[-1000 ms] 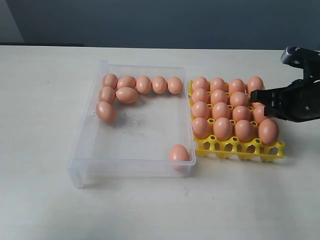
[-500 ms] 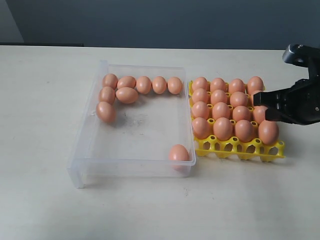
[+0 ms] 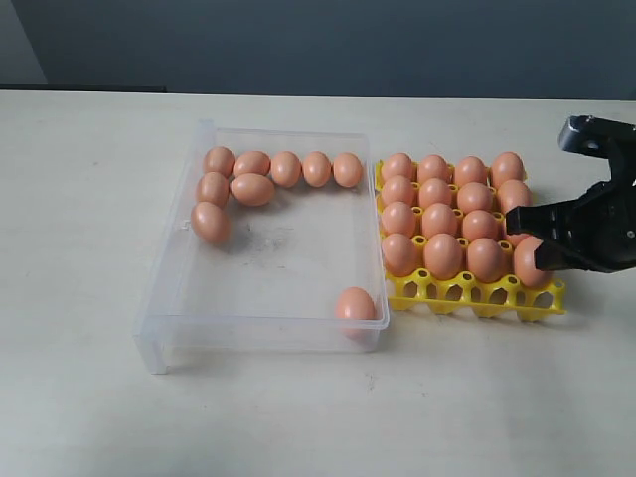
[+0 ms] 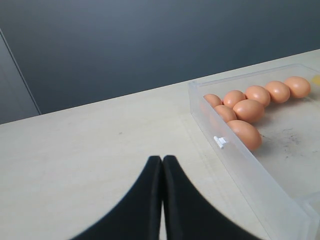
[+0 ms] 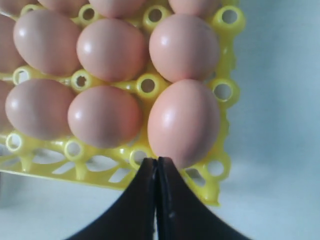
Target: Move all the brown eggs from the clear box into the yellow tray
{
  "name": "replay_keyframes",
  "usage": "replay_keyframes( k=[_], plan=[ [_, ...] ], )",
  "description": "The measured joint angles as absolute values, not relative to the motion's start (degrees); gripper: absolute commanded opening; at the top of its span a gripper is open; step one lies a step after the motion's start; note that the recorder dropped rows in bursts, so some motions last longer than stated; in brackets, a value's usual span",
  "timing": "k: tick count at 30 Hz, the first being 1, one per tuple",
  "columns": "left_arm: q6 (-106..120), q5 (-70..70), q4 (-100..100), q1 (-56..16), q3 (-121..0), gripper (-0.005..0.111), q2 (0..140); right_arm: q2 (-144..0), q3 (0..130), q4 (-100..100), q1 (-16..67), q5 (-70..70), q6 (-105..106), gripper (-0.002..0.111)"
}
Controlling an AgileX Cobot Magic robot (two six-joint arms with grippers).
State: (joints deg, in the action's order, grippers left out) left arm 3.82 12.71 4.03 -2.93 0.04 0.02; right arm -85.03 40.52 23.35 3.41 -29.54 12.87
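The clear box (image 3: 159, 298) holds several brown eggs (image 3: 252, 187) along its back wall and down its left side, plus one egg (image 3: 355, 303) in the front right corner. To its right, the yellow tray (image 3: 477, 296) has a brown egg in every visible cup. My right gripper (image 3: 527, 238) is shut and empty at the tray's front right corner. In the right wrist view its tips (image 5: 157, 160) sit just at the corner egg (image 5: 184, 122); touching or not, I cannot tell. My left gripper (image 4: 162, 159) is shut over bare table beside the clear box (image 4: 250, 165), out of the exterior view.
The pale table (image 3: 89, 199) stretches left of the box and along the front. The right arm's black body (image 3: 596, 214) hangs over the tray's right edge. A dark wall (image 3: 318, 40) runs behind the table.
The right gripper has shifted toward the table's front along the tray's right side, and now partly covers the front right corner egg. Eggs, box and tray have not moved.
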Motion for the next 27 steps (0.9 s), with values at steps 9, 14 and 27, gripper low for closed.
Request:
replay_keyframes(
  k=[9,14,27],
  plan=[
    [3.82,12.71,4.03,-2.93,0.04,0.000,0.02,-89.00,40.52,22.55,3.41,-28.45,12.87,-0.001],
    [3.82,12.71,4.03,-2.93,0.04,0.000,0.02,-90.94,40.52,22.43,3.41,-27.28,12.87,-0.001],
    [3.82,12.71,4.03,-2.93,0.04,0.000,0.02,-85.28,40.52,24.04,3.41,-26.86,12.79,-0.001]
  ],
)
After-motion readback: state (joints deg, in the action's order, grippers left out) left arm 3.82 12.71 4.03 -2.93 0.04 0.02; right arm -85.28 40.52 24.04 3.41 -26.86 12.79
